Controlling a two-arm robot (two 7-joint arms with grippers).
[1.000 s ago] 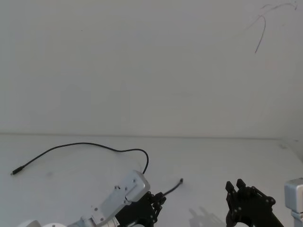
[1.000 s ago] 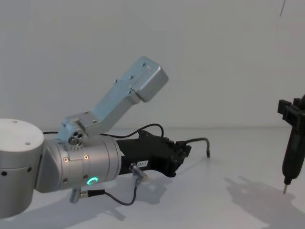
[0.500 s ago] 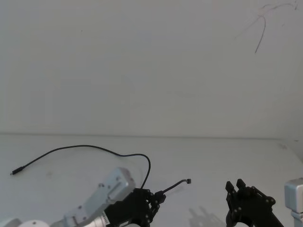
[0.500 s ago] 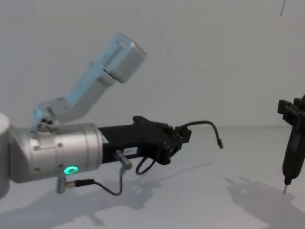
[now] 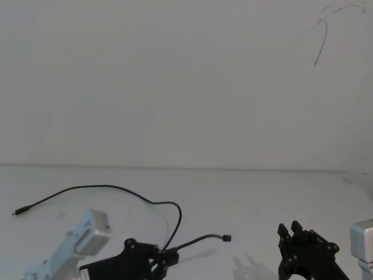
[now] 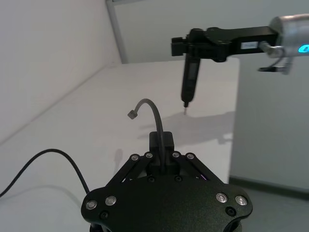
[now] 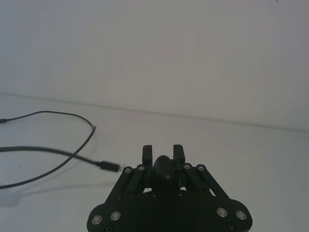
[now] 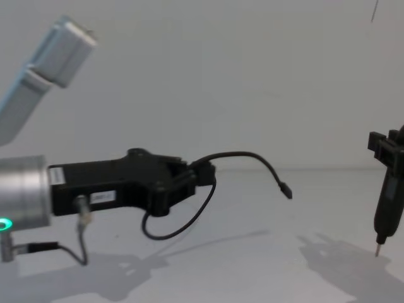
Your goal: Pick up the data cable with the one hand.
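While in left gripper [image 8: 202, 172], one cable [image 5: 102, 186]

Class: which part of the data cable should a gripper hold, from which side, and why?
Hold the data cable behind its connector, from the robot's left: the left gripper is shut there, short end arching free. The right gripper holds a slim tool.

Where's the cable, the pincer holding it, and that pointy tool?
cable [image 8: 243, 153], chest view, top of its arch.
left pincer [image 6: 162, 141], left wrist view, fingertips clamped on the cable.
tool [image 8: 383, 208], chest view, middle of its slim shaft.
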